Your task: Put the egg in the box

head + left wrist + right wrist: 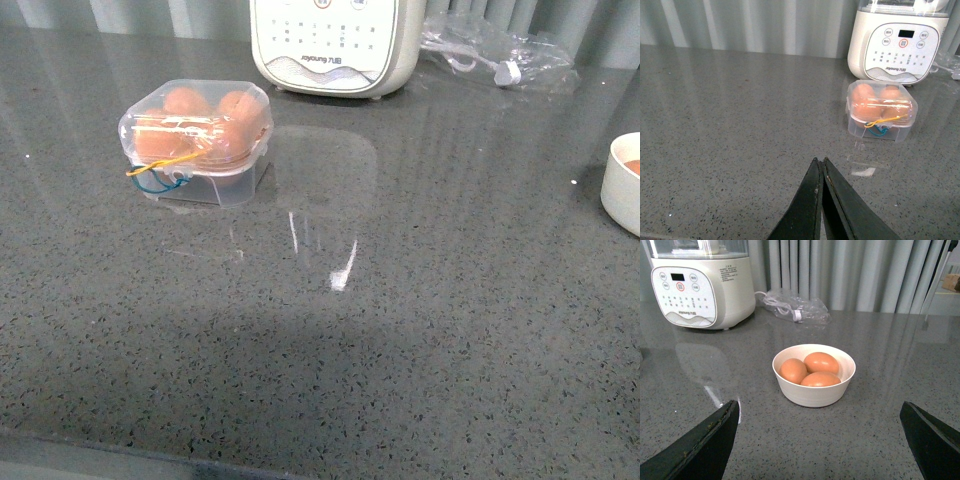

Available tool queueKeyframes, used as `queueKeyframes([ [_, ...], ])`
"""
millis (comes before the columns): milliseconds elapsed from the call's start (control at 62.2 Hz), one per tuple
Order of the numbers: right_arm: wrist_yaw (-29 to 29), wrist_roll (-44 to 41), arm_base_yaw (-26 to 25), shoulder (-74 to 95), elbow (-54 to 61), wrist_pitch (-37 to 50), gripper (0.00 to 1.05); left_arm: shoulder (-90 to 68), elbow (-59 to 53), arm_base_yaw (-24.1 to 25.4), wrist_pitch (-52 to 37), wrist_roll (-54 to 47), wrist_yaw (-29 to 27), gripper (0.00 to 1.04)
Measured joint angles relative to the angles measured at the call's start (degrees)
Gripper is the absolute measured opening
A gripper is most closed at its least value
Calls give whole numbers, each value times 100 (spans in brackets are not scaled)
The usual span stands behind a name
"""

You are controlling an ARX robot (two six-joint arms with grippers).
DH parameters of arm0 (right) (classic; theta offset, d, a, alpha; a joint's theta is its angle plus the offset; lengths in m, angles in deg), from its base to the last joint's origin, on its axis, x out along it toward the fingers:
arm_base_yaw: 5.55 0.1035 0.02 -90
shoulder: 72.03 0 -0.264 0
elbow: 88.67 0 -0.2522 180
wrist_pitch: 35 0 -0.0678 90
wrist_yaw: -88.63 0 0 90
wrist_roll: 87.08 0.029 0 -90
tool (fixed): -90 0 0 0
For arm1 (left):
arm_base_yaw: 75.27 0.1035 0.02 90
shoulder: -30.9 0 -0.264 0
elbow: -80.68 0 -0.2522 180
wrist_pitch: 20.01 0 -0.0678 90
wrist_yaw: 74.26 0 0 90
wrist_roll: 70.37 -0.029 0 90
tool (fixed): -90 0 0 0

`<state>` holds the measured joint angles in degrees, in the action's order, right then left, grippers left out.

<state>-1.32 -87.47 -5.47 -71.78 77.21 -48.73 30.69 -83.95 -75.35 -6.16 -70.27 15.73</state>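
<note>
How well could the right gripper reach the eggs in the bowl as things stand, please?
Probably well: the right gripper is open, facing the bowl, with bare countertop between and its three eggs uncovered.

The appliance (335,45) loses its top to the front view's upper edge, the bowl (624,182) is cut by the right edge there, the eggs (190,130) blur behind the box's (196,140) lid, and the bag's (795,305) contents are unclear.
</note>
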Motion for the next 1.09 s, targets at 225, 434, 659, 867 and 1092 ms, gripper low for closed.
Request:
queueKeyframes([
  [225,0,0,0,0,0,0,97,0,0,0,0,2,0,34],
  [434,0,0,0,0,0,0,97,0,0,0,0,2,0,67],
  [659,0,0,0,0,0,0,97,0,0,0,0,0,0,99],
  [867,0,0,0,0,0,0,97,0,0,0,0,2,0,98],
  [1092,0,0,0,0,0,0,97,0,0,0,0,2,0,98],
])
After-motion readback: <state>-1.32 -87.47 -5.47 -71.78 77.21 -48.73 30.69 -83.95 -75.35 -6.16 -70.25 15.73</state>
